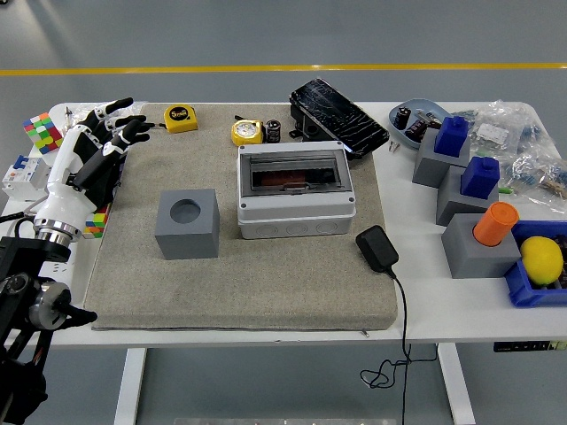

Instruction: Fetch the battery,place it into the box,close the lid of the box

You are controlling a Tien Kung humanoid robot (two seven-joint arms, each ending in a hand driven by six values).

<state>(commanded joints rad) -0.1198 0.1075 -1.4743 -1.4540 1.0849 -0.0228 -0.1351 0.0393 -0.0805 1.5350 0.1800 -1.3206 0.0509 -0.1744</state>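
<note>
My left hand (99, 142), fingers spread and holding nothing, hovers well left of the box (296, 189); the battery (274, 131) stands just behind that box.

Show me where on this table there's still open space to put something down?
The mat's near strip, in front of the grey block and the box, is bare, as is the stretch between the left hand and the block. The right end, around the blue bin, is crowded.

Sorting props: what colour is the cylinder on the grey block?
Orange cylinder, clearest in the head view.
</note>
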